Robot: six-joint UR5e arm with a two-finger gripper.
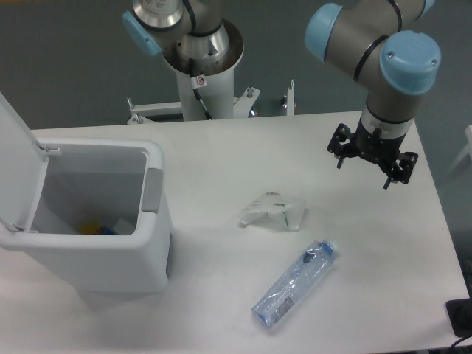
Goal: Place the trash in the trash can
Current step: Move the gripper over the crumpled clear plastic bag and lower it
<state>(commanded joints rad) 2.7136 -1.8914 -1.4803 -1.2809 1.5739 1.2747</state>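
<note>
wrapper mid-frame: light, crinkly; pinch raised fold. bottle lower right: slippery; grasp across middle. gripper apart, empty.

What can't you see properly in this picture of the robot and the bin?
- Inside the trash can: something yellow and blue lies at the bottom, but the front wall hides most of it.
- The lid: cut off by the left edge.
- The bottle label: print too small to read.

Robotics lab: pedestal-mounted arm at plain white table, grey floor.
</note>
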